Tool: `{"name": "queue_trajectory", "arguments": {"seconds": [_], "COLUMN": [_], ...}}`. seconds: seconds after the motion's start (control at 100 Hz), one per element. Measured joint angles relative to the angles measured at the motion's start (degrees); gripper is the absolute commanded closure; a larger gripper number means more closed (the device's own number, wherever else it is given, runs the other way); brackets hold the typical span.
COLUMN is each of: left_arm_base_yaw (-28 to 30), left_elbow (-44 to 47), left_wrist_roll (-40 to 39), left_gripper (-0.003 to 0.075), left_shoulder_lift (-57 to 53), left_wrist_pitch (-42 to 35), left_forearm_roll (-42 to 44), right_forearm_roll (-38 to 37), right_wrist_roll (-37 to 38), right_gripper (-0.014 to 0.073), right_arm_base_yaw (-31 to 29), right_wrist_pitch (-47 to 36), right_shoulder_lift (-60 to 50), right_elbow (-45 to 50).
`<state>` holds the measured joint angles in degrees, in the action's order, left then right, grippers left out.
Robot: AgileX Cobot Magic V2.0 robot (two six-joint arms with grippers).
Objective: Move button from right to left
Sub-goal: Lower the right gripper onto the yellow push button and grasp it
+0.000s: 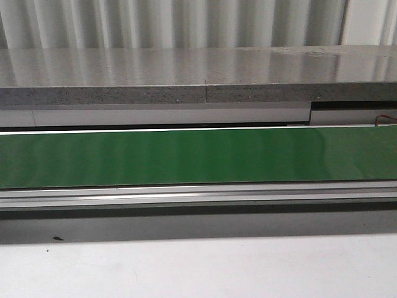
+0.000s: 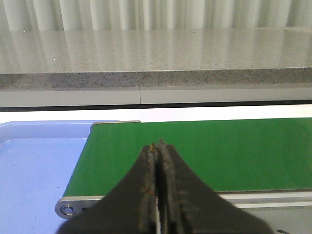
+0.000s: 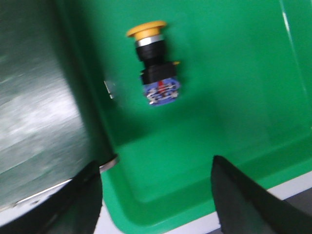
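The task stands at its start. The button (image 3: 152, 62) lies on its side on the floor of a green bin (image 3: 229, 146), ungrasped, and appears only in the right wrist view. The right hand (image 3: 156, 195) hovers above the bin with its fingers (image 3: 85, 192) spread wide apart and nothing between them; the button lies beyond the fingertips, clear of both. The left hand (image 2: 158, 146) has its fingers pressed together, empty, poised over the near end of a green belt (image 2: 219, 151), with a blue tray (image 2: 34, 165) just beside that end. The front view shows only the bare belt (image 1: 198, 155) and the pale worktop (image 1: 198, 267); neither hand nor button appears there. Grasping, carrying leftward and releasing all appear to remain. The button has a round yellow-orange mushroom cap, a silvery collar, a black neck and a blue terminal block with small metal contacts. The picture is somewhat blurred, so finer detail cannot be told. Its narrow black neck probably offers the surest grip.
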<state>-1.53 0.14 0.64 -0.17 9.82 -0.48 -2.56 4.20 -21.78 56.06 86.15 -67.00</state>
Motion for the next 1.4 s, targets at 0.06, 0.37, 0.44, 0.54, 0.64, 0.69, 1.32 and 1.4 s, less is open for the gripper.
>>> {"name": "queue_trajectory", "arguments": {"seconds": [0.06,0.37,0.44,0.54,0.64,0.69,1.32,1.4], "left_arm_base_yaw": [0.0,0.0,0.0,0.0,0.0,0.0,0.0,0.0], "left_elbow": [0.0,0.0,0.0,0.0,0.0,0.0,0.0,0.0], "left_wrist_roll": [0.0,0.0,0.0,0.0,0.0,0.0,0.0,0.0], "left_gripper": [0.0741,0.0741,0.0741,0.0741,0.0741,0.0741,0.0741,0.0741], "left_shoulder_lift": [0.0,0.0,0.0,0.0,0.0,0.0,0.0,0.0], "left_wrist_pitch": [0.0,0.0,0.0,0.0,0.0,0.0,0.0,0.0], "left_forearm_roll": [0.0,0.0,0.0,0.0,0.0,0.0,0.0,0.0], "right_forearm_roll": [-0.1,2.1,3.9,5.7,6.1,6.1,5.3,5.1], "right_wrist_roll": [0.0,-5.6,-8.0,-10.9,-11.8,-12.0,-13.4,-13.4], "right_gripper": [0.0106,0.0106,0.0106,0.0106,0.0106,0.0106,0.0461,0.0461], "right_arm_base_yaw": [-1.9,-3.3,-3.3,-3.3,-3.3,-3.3,-3.3,-3.3], "right_wrist_pitch": [-0.2,-1.4,-1.9,-2.6,-3.6,-4.4,-6.5,-4.5], "right_shoulder_lift": [3.3,15.7,17.1,18.9,20.9,22.0,24.7,22.9], "right_elbow": [-1.7,-5.2,-5.3,-5.4,-5.4,-5.4,-6.6,-8.6]}}
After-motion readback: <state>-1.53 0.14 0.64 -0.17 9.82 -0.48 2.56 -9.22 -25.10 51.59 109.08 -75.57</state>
